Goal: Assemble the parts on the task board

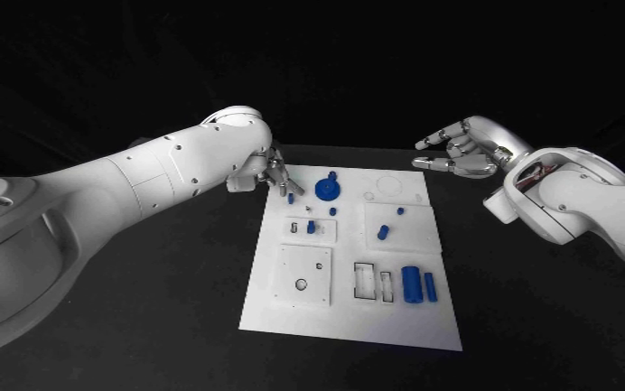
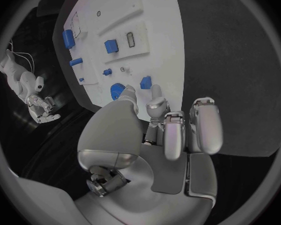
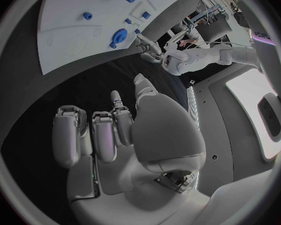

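Note:
The white task board (image 1: 351, 265) lies in the middle of the table with blue parts on it. A round blue disc (image 1: 329, 190) sits near its far edge, and two blue cylinders (image 1: 418, 284) lie near its right side. My left hand (image 1: 277, 177) hovers over the board's far left corner, thumb and one finger stretched toward a small blue part (image 2: 146, 81) beside the disc (image 2: 117, 90), with nothing held. My right hand (image 1: 462, 150) hangs beyond the board's far right corner, fingers loosely apart and empty. The right wrist view shows the board (image 3: 84, 40) and my left hand (image 3: 150, 50).
Small blue pieces (image 1: 383, 231) stand in the board's middle blocks. Rectangular slots (image 1: 373, 281) and a square plate with holes (image 1: 303, 275) take up the near half. Black table (image 1: 156, 319) surrounds the board on all sides.

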`<state>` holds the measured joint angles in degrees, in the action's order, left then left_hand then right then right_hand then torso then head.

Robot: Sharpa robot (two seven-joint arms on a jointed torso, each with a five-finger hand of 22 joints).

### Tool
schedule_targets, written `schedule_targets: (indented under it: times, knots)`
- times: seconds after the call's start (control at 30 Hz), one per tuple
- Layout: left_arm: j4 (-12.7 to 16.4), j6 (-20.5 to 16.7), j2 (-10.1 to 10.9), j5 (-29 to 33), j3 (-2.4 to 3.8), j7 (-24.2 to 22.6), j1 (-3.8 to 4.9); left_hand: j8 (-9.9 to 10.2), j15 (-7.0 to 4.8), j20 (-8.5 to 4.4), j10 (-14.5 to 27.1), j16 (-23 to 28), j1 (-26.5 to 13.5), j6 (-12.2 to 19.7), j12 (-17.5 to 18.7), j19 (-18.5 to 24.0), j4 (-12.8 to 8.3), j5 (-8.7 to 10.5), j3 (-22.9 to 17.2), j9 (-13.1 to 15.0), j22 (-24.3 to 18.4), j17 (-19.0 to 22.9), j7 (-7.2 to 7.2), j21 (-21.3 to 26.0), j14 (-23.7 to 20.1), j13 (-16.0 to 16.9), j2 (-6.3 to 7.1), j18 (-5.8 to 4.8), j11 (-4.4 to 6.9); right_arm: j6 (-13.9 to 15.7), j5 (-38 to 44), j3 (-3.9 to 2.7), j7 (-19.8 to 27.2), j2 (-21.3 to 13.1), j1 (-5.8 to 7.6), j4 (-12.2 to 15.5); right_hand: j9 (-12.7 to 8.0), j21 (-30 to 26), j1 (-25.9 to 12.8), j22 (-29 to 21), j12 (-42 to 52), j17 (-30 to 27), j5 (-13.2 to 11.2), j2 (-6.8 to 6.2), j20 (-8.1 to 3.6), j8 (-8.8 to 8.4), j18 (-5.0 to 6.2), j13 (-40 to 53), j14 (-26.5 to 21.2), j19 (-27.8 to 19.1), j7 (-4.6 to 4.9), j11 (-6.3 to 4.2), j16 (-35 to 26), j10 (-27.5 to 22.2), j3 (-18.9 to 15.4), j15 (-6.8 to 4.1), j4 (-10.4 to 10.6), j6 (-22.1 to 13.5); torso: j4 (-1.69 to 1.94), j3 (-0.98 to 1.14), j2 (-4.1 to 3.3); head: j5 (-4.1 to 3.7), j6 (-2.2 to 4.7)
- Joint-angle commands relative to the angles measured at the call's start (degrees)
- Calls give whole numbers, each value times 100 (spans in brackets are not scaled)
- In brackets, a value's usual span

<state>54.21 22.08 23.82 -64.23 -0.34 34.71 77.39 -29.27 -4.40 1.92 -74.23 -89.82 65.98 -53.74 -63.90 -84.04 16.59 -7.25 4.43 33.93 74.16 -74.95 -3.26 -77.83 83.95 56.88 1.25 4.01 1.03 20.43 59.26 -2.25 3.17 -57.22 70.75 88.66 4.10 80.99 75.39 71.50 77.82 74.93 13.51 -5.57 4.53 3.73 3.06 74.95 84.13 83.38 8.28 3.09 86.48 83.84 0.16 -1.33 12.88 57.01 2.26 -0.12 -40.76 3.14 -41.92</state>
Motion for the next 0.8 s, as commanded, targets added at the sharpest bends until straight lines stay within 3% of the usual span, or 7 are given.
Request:
schedule_targets:
  times: [0.03, 0.6, 0.8]
  knots:
    - [-22, 29, -38, 85, 0, -94, -17, -28, -28, -44, -38, -18, 33, -26, -20, -138, -21, 7, 14, 11, 11, -1505, 16, -35, 605, -2, -68, -53, 5, -38, 24, -1, 47, 10, -3, 0, 8, -32, -20, -7, -39, 820, -10, 18, 5, 19, 69, 676, 431, -42, -12, 8, -35, -24, -23, 8, -3, -30, -4, -1, -6, -5, -6]
    - [-74, 20, -85, 94, -5, -93, -86, -107, -41, -57, -54, -18, 308, -42, -54, -144, -69, 4, -28, 48, 50, -1505, 34, -55, 605, 22, -183, -59, 21, -55, 24, -1, 48, 26, -3, -13, 8, -32, -20, -7, -39, 820, -10, 18, 5, 19, 69, 676, 431, -42, -12, 8, -35, -24, -23, 8, -3, -30, -5, 1, -4, -15, -21]
    - [-74, -140, -85, 311, -5, -43, -87, -202, -82, -89, -43, -18, 792, -18, -45, -139, -248, -26, -360, 127, 50, -1505, 90, -44, 605, 10, -475, -55, 70, -62, 24, -1, 45, 26, -3, -21, 8, -32, -20, -7, -39, 820, -10, 18, 5, 19, 69, 676, 431, -42, -12, 8, -35, -24, -23, 8, -3, -30, 0, 0, -1, -22, -20]
